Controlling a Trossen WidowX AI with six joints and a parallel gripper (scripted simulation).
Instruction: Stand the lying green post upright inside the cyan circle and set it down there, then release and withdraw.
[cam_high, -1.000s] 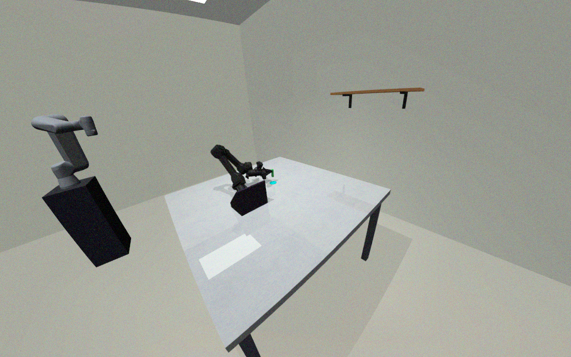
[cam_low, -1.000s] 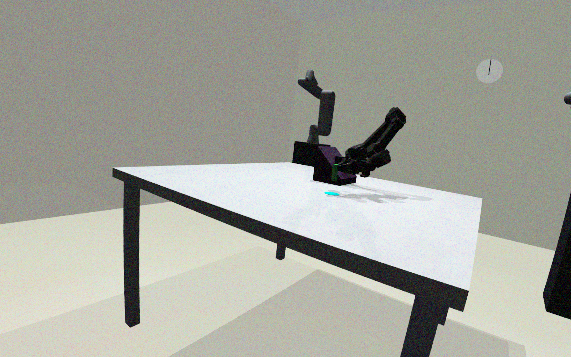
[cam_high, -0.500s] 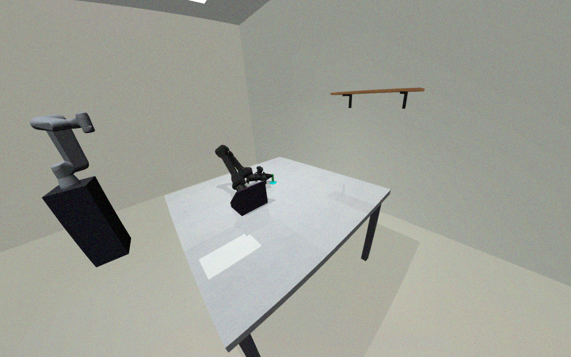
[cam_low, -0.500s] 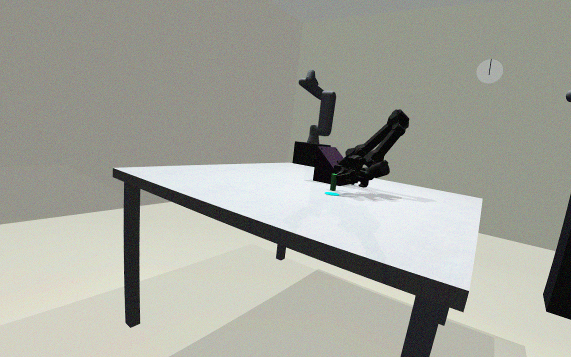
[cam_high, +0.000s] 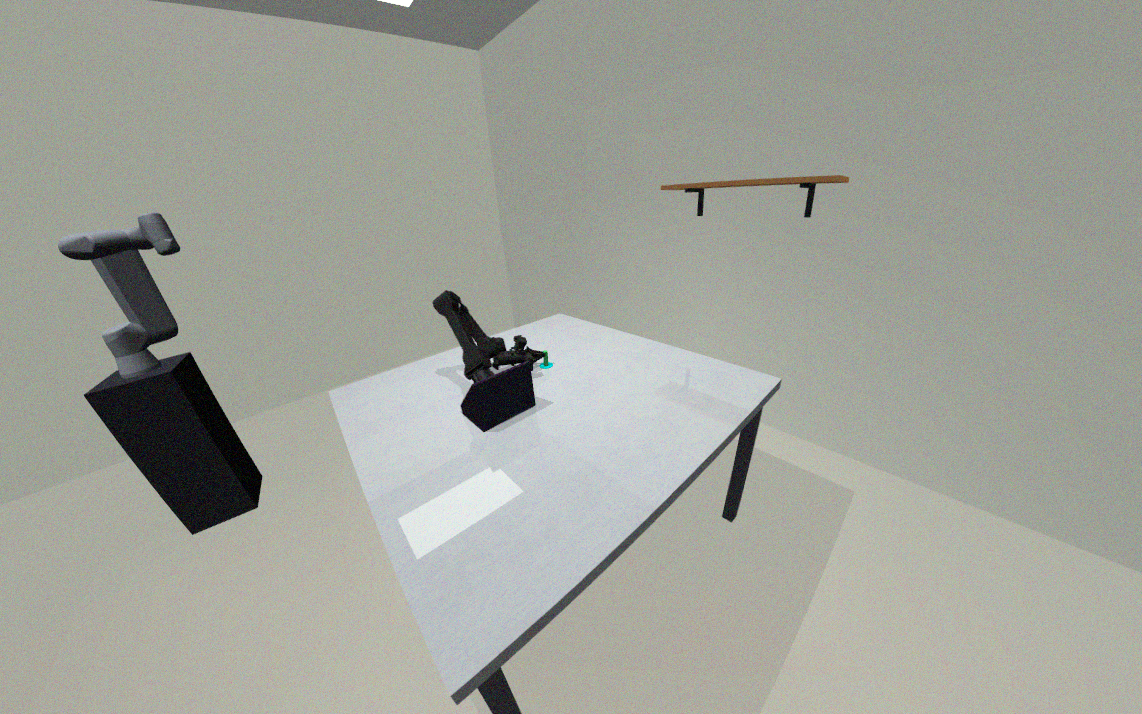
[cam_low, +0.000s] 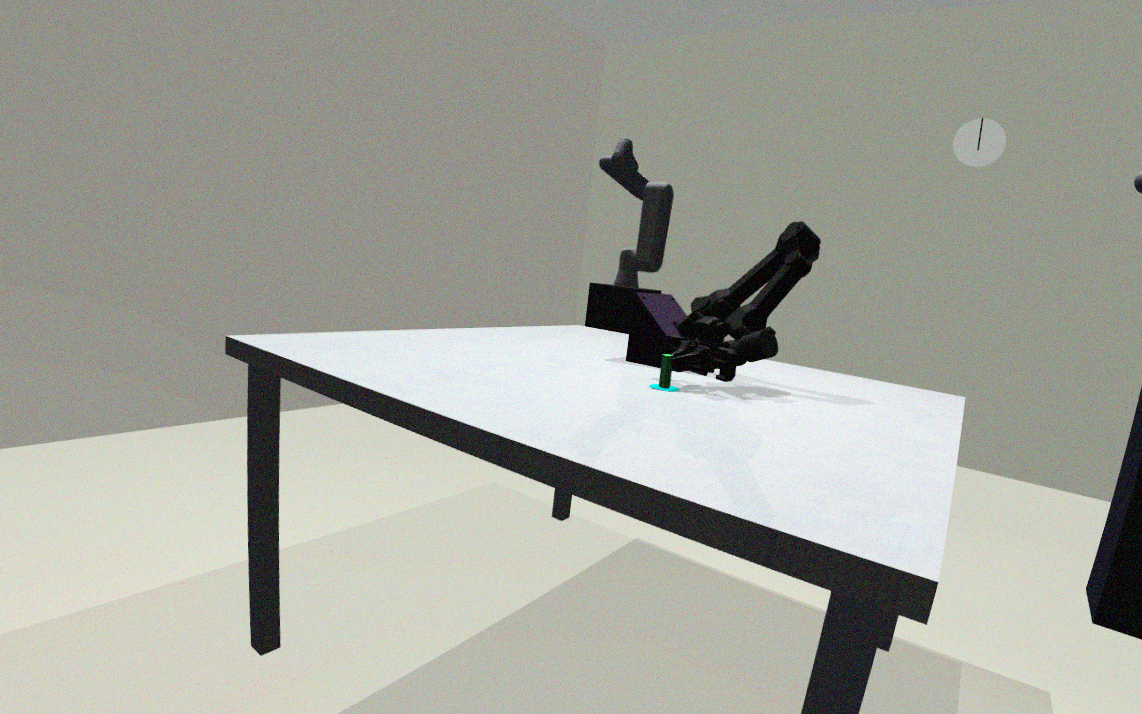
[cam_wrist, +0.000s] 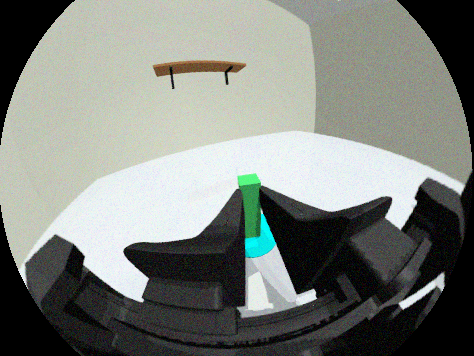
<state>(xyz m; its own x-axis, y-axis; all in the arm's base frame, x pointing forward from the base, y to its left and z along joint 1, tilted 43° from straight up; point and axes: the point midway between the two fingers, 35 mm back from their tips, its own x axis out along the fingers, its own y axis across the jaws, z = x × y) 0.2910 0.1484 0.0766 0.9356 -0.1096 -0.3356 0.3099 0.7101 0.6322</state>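
The black arm (cam_low: 762, 282) folds down from its dark base block (cam_low: 652, 324) and reaches low over the white surface (cam_low: 471, 378); at its end the claw (cam_low: 676, 360) is closed on the green post (cam_low: 666, 370), the two dark fingers pressing the post from either side in the wrist view. The post stands upright; in the exterior view its lower end sits within the cyan circle (cam_low: 664, 387), which shows as a thin bright ring around its foot. Whether the foot rests on the surface or hangs just above it cannot be told from these views. In the wrist view the post (cam_wrist: 250, 203) rises between the finger tips and its square top clears them, while the cyan circle (cam_wrist: 258, 242) shows below the grip, partly hidden by the post and the right finger. In the top view the post (cam_high: 544, 357) is a small green mark just beyond the claw (cam_high: 535, 357), with the cyan circle (cam_high: 547, 366) at its base; both lie near the far side of the surface, close to the base block (cam_high: 498, 398).

Around the room, a grey arm (cam_high: 126, 286) stands on a dark pedestal (cam_high: 172, 442) off the surface to the left in the top view; a wooden shelf (cam_high: 754, 181) on two black brackets hangs on the far wall; a round wall clock (cam_low: 979, 141) shows high on the wall in the exterior view. A pale bright rectangle (cam_high: 458, 511) of reflected light lies on the nearer part of the surface, well apart from the post.
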